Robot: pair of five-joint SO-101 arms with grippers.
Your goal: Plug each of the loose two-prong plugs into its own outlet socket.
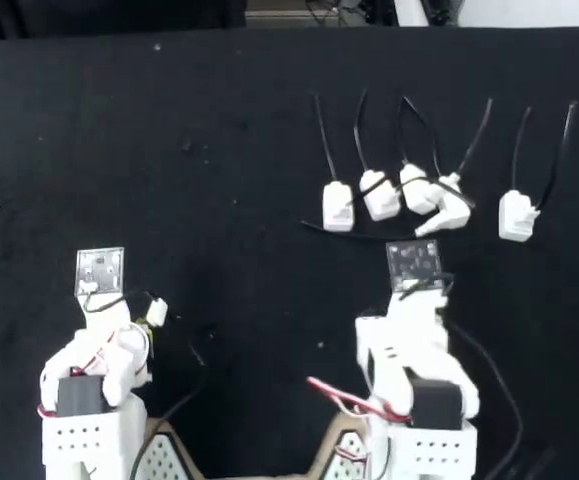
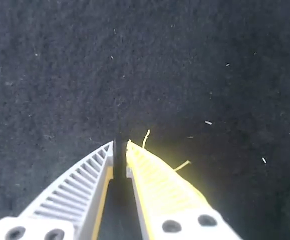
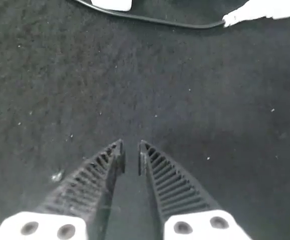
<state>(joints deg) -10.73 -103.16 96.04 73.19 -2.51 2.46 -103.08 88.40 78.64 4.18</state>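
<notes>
Plugs: five white plug bodies (image 1: pixel 380 197) lie in a loose row on the far right part of the counter (image 1: pixel 169 150), ahead of the right arm (image 1: pixel 414 370).
Look: each is a small white block with a thin black cord (image 1: pixel 324 140) running away from the arms.
Grouping: four sit close together, and the third (image 1: pixel 416 187) and fourth (image 1: pixel 447 208) seem to touch. The end body (image 1: pixel 517 216) lies apart, farthest right.
Plug or socket: from above it is hard to tell which bodies carry prongs and which are outlets.
Writing: any print on the white bodies is too small to read.
Loose cord: a black loose cord (image 1: pixel 349 236) lies across the counter, just nearer the arms than the row. In the right wrist view it (image 3: pixel 150 19) runs under one white body (image 3: pixel 112 4) toward another (image 3: pixel 265 9).
Right tool: the right tool (image 3: pixel 130 146) hangs over bare black cloth, near the loose cord. Its dark ribbed fingers (image 3: pixel 157 170) are drawn almost together, with a thin gap and nothing between them.
Left tool: the left tool (image 2: pixel 119 146) is low over bare cloth, well apart from the plugs. One white finger (image 2: pixel 87 175) and one yellow finger (image 2: pixel 155 180) are pressed nearly tip to tip, gripping nothing.
Left arm: the left arm (image 1: pixel 94 370) is folded back near its base at the near left.
Plates: a square plate (image 1: pixel 99 270) tops the left arm's wrist and a darker one (image 1: pixel 414 262) tops the right arm's. The marks on them are illegible.
Counter: covered in black cloth flecked with pale lint.
</notes>
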